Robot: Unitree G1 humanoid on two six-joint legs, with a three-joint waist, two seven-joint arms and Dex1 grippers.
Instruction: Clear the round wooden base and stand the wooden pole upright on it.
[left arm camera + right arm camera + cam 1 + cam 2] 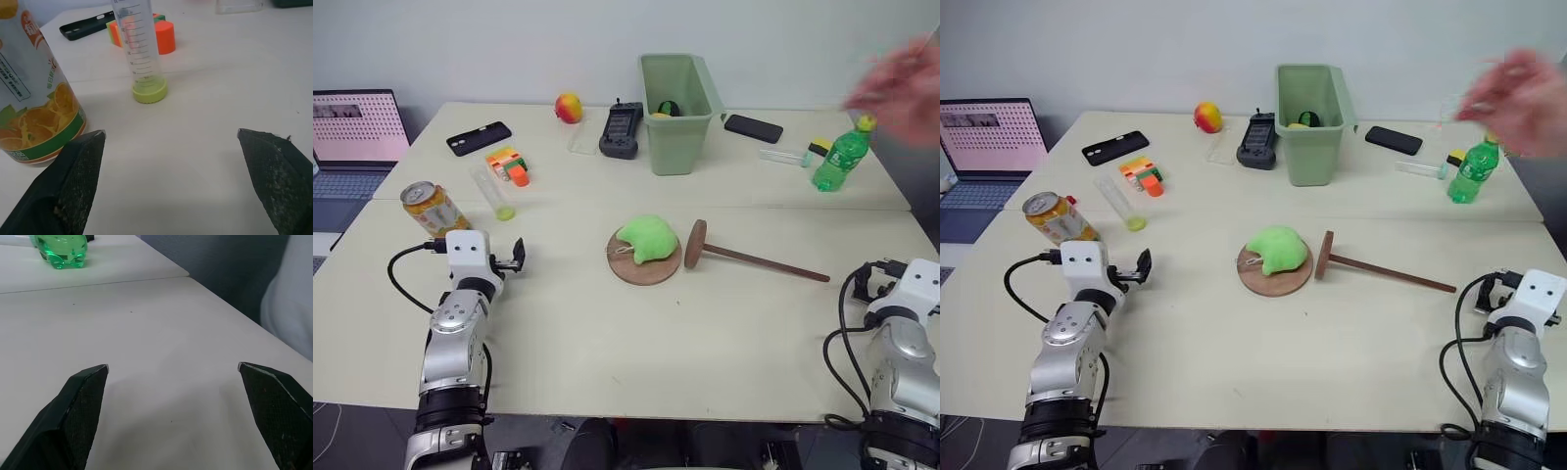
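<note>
At the centre of the table [558,343] you see the round wooden base [644,266], lying flat, with a soft green toy [648,239] resting on top of it and covering most of its upper face. Just to the right of the base lies the wooden pole [759,260], on its side on the tabletop; its fixed disc end stands on edge next to the base's rim, whether touching cannot be told, and the thin rod runs away to the right and slightly toward you.

Your left gripper [171,142] hovers low over the near left part of the table, its two black fingers [73,176] spread wide with nothing between them. Close beside it, on the outer side, stands an orange-printed drink can [433,208]; ahead of it stands a clear measuring tube on its yellow-green cap [143,54], and beyond that an orange and green block [159,35] and a black phone [479,138].

Your right gripper [173,377] sits near the right edge of the table, fingers likewise released and empty, over bare tabletop. A green plastic bottle [839,160] stands farther back on that side, and a person's hand [901,90] shows blurred above it.

Along the far side you find a green bin [677,110], a black handheld device [621,130], an apple [569,107] and a second black phone [753,127]. A laptop [352,137] stands open at the far left.
</note>
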